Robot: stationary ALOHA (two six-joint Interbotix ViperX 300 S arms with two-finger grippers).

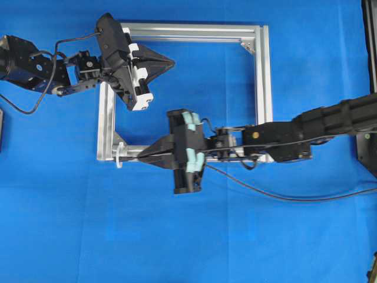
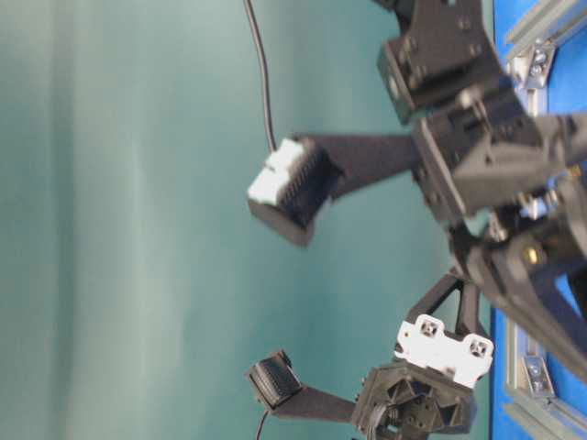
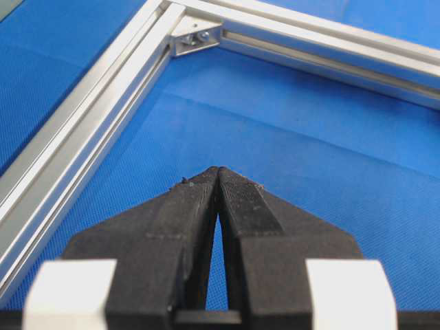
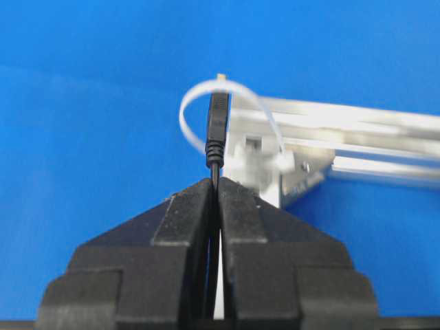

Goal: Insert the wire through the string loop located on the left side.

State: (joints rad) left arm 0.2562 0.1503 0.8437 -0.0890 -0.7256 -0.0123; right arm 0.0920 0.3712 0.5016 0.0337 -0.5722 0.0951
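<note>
Both arms are matte black with thin black cables looped along them. The left tool (image 1: 171,62) has tapered ridged black fingers on white carriage blocks; the right tool (image 1: 141,156) carries pale teal pieces instead.

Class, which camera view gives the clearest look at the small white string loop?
The right wrist view: the small white string loop arcs large around the black wire's plug. Overhead, the loop is a tiny white speck at the frame's corner. The left wrist and table-level views don't show it.
</note>
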